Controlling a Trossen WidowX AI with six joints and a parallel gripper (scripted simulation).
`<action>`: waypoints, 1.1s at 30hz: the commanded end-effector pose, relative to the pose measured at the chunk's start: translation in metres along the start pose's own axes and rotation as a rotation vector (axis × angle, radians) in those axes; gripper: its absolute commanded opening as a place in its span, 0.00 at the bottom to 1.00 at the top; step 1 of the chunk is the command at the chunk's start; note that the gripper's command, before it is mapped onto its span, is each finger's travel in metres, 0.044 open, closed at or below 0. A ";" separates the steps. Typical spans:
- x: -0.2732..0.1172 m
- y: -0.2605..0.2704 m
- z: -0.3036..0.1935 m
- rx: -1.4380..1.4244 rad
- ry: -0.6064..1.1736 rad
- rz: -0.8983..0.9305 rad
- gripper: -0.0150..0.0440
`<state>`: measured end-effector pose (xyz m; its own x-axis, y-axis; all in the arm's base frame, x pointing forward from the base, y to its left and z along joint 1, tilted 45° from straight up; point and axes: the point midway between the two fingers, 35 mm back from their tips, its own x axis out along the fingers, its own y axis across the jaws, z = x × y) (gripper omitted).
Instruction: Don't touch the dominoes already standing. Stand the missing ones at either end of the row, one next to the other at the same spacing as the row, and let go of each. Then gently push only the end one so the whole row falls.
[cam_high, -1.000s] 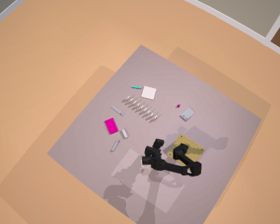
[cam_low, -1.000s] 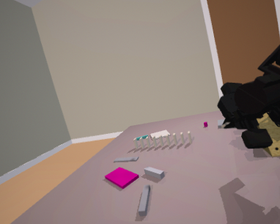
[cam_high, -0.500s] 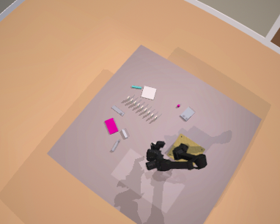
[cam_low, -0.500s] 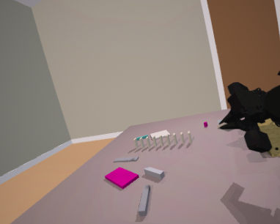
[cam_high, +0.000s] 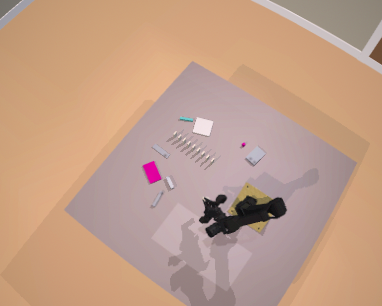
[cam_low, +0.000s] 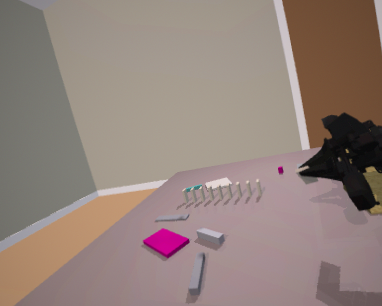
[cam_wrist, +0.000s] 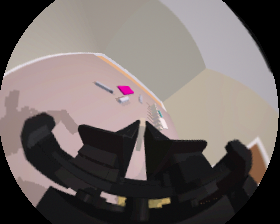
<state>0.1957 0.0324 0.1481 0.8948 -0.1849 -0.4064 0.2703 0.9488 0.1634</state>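
Several cream dominoes stand upright in an evenly spaced row; one of them (cam_high: 194, 146) (cam_low: 220, 192) is near the middle of it. The row also shows small and far off in the wrist view. My gripper (cam_high: 204, 200) (cam_low: 299, 171) (cam_wrist: 141, 122) is shut on a cream domino (cam_low: 302, 170) (cam_wrist: 141, 134), which shows as a thin strip between the fingertips. The gripper is raised above the table beside the arm's base, well apart from the row. Most of the held domino is hidden by the fingers. No loose domino is visible on the table.
A magenta slab (cam_high: 152, 172) (cam_low: 166, 242), a grey block (cam_high: 170, 183) (cam_low: 210, 236) and grey bars (cam_high: 160, 150) (cam_low: 197, 273) lie on one side of the row. A white square (cam_high: 203, 126), a teal bar (cam_high: 186, 119), a small magenta piece (cam_high: 243, 144) and a grey box (cam_high: 255, 155) lie on the other.
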 end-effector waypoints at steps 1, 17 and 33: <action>-0.003 0.001 0.002 0.074 -0.066 0.016 0.29; -0.018 0.001 0.006 0.410 -0.270 0.110 0.29; -0.025 -0.004 0.002 0.612 -0.342 0.156 0.29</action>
<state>0.1737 0.0334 0.1592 0.9745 -0.2178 -0.0531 0.1914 0.6853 0.7026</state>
